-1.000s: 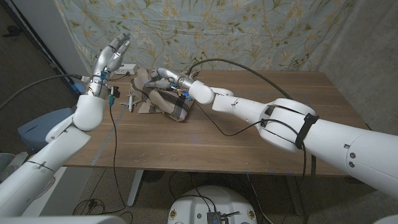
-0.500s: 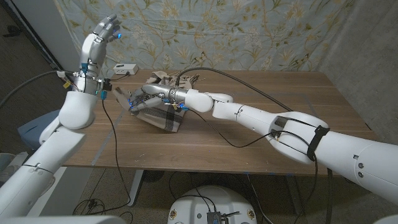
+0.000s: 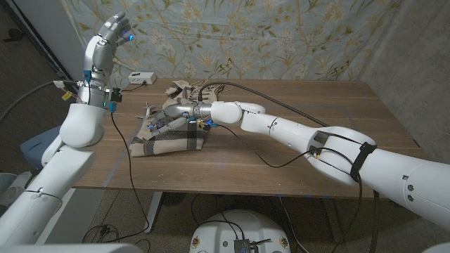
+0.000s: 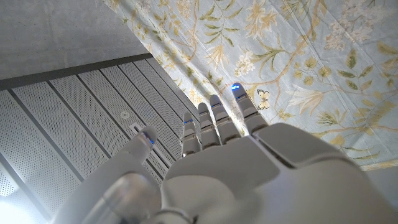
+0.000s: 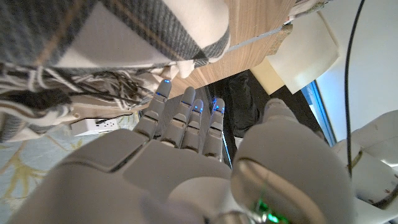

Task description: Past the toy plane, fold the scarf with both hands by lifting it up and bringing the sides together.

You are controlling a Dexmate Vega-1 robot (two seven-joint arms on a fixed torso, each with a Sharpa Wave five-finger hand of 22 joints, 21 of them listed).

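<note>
Head view: the left hand (image 3: 111,36) is raised high at far left, fingers apart, holding nothing. The right hand (image 3: 169,121) is above the plaid scarf (image 3: 171,138), left of table (image 3: 295,133) centre; it is open, holding nothing. Right wrist view: fingers (image 5: 186,118) extended beside the cloth.

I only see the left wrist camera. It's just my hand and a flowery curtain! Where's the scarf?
Observer: The scarf lies bunched on the wooden table, toward its left end.
Operator: Is my left hand close to it?
Observer: No. The left hand is raised high above the table's left end, holding nothing.
Operator: What's the other hand doing?
Observer: The right hand reaches across above the scarf with its fingers stretched out.
</note>
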